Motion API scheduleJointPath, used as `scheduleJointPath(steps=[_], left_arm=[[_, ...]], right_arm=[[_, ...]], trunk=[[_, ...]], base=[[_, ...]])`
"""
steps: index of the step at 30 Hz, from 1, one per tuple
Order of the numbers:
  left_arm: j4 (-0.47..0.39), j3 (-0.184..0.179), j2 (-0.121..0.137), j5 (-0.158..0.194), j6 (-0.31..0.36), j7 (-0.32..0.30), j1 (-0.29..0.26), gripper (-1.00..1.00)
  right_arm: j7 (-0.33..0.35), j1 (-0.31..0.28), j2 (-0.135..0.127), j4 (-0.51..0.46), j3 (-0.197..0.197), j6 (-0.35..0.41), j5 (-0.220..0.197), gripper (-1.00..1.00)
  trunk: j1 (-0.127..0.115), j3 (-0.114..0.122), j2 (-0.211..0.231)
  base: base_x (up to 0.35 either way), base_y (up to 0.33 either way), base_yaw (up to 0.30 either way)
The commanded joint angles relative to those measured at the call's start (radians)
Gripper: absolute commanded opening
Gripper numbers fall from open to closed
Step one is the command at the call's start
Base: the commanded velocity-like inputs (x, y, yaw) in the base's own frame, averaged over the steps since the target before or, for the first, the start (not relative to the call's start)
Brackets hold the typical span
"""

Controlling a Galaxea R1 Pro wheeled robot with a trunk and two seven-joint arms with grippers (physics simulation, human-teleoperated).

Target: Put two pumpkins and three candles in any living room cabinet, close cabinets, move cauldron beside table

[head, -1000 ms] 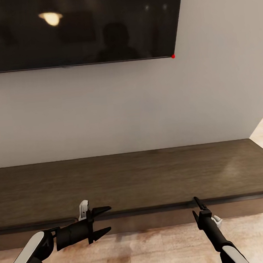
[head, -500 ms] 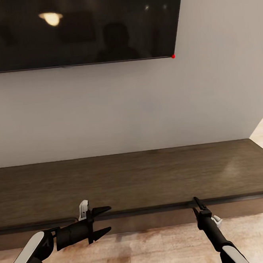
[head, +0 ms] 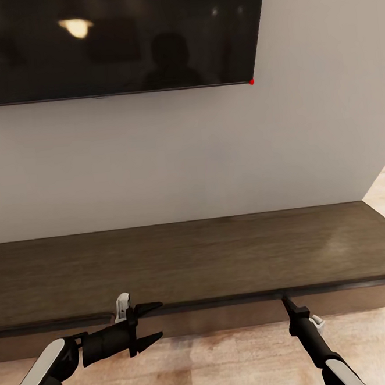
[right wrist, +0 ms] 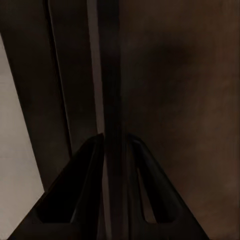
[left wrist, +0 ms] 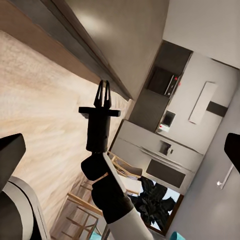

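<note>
Grippers first, since they're closest to the camera: the left gripper (head: 154, 321) hangs just in front of the cabinet (head: 193, 262), fingers spread wide with nothing between them, aimed sideways along the cabinet front. The right gripper (head: 285, 302) is poked right up at the cabinet's front top edge, and in the right wrist view its two fingers (right wrist: 75, 195) sit close together, with a dark vertical strip running between them that looks like the seam or lip of a drawer front (right wrist: 112, 100). I honestly can't tell whether it's pinching that lip or just pressed into the gap, so no call on a real grip. As for progress, the cabinet front looks flush and closed as far as the head view shows, though only its top edge and a thin band of the front are in frame. The cabinet top is bare brown wood. No pumpkins, candles or cauldron anywhere near the cabinet, so I can't say if they're already inside or waiting elsewhere. My guess is we're either about to pull a drawer open or just finishing pushing one shut; everything else is unconfirmed. Under the cabinet is pale wood floor (head: 202, 367), behind it a plain white wall (head: 183, 158), and above that wall space a dark TV (head: 115, 41).
</note>
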Motion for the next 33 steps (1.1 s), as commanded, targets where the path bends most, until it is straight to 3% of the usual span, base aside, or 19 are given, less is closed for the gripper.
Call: scheduleJointPath(steps=[1, 22, 33], left_arm=[[-0.001, -0.001, 0.000, 0.011, 0.000, 0.009, -0.001, 1.00], [-0.001, -0.001, -0.001, 0.011, 0.000, 0.009, 0.000, 1.00], [-0.001, -0.002, -0.001, 0.011, 0.000, 0.009, 0.000, 1.00]], right_arm=[[-0.002, 0.000, 0.000, 0.002, -0.002, 0.007, -0.007, -1.00], [0.001, 0.000, 0.000, 0.002, -0.002, 0.007, -0.007, -1.00], [0.003, 0.000, 0.000, 0.002, -0.002, 0.007, -0.007, -1.00]], trunk=[[0.000, -0.001, 0.000], [0.000, -0.001, 0.000], [0.000, -0.001, 0.000]], base=[[-0.001, 0.000, 0.000], [-0.001, 0.000, 0.000], [-0.131, 0.000, 0.000]])
